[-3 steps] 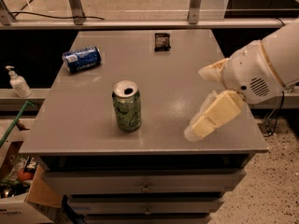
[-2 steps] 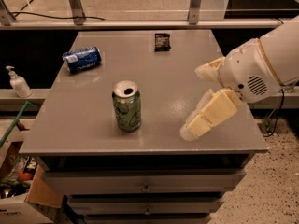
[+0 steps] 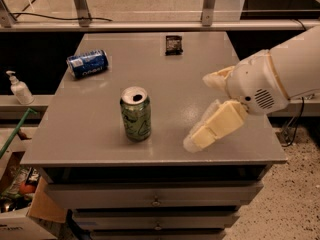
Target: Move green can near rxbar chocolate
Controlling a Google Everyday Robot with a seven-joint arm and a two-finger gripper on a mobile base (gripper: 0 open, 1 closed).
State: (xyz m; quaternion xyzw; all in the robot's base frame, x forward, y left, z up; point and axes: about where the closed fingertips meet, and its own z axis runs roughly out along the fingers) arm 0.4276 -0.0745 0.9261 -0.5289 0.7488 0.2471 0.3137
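The green can stands upright near the front of the grey table, its silver top with a dark opening facing up. The rxbar chocolate, a small dark wrapper, lies flat near the table's far edge, well behind the can. My gripper is to the right of the can, above the table's front right part. It is open, with one pale finger higher and the other lower, and it holds nothing. It is apart from the can.
A blue can lies on its side at the table's far left. A white pump bottle stands on a ledge to the left. Drawers sit under the table, with cardboard and clutter at the lower left.
My gripper has moved a little to the left, toward the green can. The cans and the wrapper have not moved.
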